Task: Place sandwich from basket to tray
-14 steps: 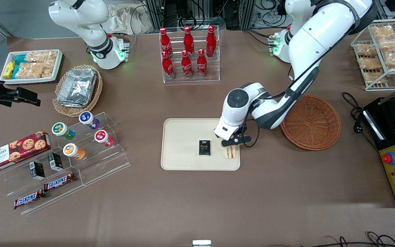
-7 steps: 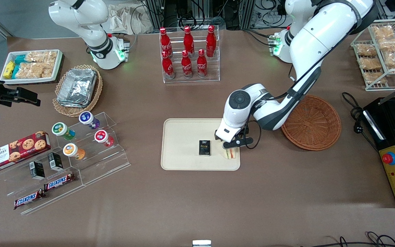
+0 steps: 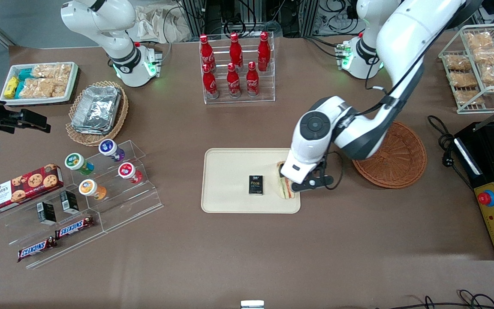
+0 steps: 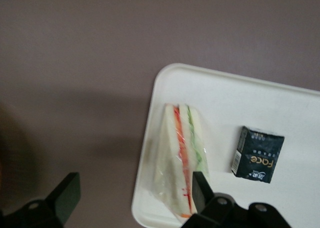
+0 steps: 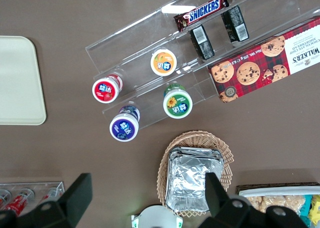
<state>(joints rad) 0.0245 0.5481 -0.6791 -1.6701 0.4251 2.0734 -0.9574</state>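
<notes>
The sandwich (image 3: 286, 188) is lying on the tray (image 3: 230, 201), about midway along the tray's edge on the working arm's side, with its wrapped edge right at the tray's low rim. In the left wrist view the sandwich (image 4: 179, 160) is showing its pale bread with red and green filling lines under clear wrap, resting flat on the tray (image 4: 260, 107).

The gripper (image 3: 295, 177) is hovering well above the sandwich, slightly toward the working arm's end of the table, and is not touching it. Its fingers are standing wide apart: in the left wrist view the gripper (image 4: 135, 190) is framing the sandwich loosely, with one fingertip (image 4: 67, 190) out over the brown table (image 4: 75, 62) and the other over the sandwich's narrow end. Nothing is being held between them.

A small black box (image 3: 255, 185) is sitting on the tray beside the sandwich, toward the parked arm's end, a little apart from it. The basket (image 3: 395, 154) is resting on the table near the tray, toward the working arm's end, partly covered by the arm.
</notes>
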